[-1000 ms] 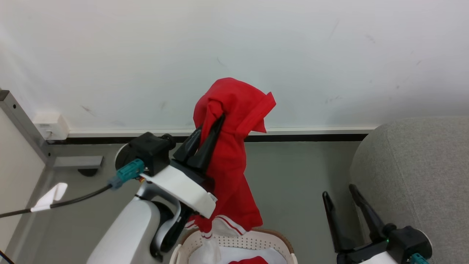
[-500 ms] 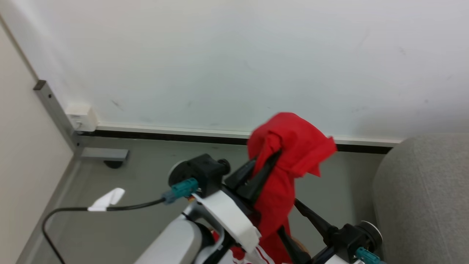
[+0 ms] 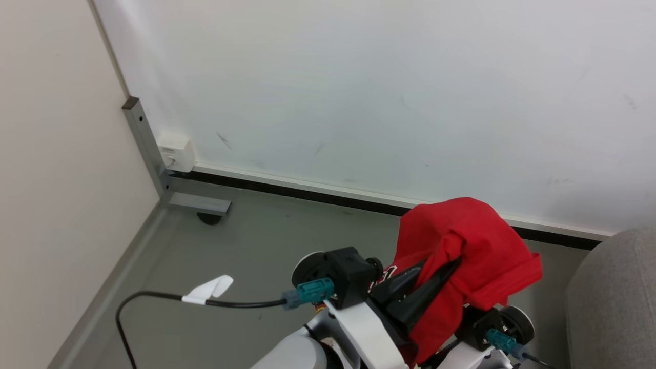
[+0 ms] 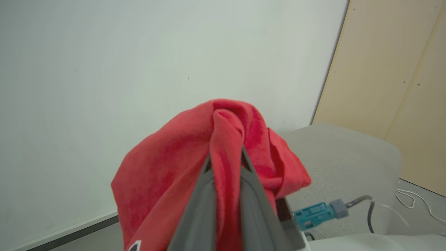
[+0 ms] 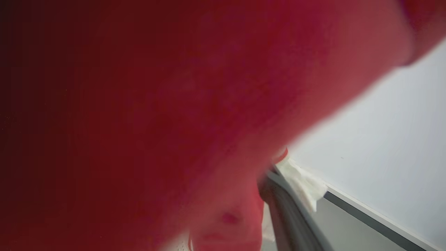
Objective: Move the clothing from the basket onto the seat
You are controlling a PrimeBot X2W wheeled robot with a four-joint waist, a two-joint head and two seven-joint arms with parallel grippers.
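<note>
**In the room's corner: red garment held up by the left gripper**

Head view. We list a pale wall (image 3: 359, 92) and a grey floor (image 3: 246, 241). A metal post (image 3: 145, 138) stands beside a white socket box (image 3: 177, 152). A black cable (image 3: 154, 296) bears a white tag (image 3: 207, 289) and a teal plug (image 3: 310, 292). The left gripper (image 3: 435, 269) has its dark jaws pinched tight on the clothing (image 3: 471, 236). The soft red cloth is bunched over the fingertips and hangs across the right gripper (image 3: 493, 328). The seat (image 3: 610, 297), grey woven upholstery with a rounded edge, lies near the garment at the right.

Left wrist view. We note two grey fingers (image 4: 198, 209) clamping a fold of the red cloth. The seat's rounded corner sits behind it, before a beige panel (image 4: 393, 87).

Right wrist view. Blurred red cloth drapes across the lens. Below it we see a white cuff (image 5: 303, 184) and one grey finger (image 5: 289, 216). These jaws are spread wide, and we cannot tell whether they grip anything.
</note>
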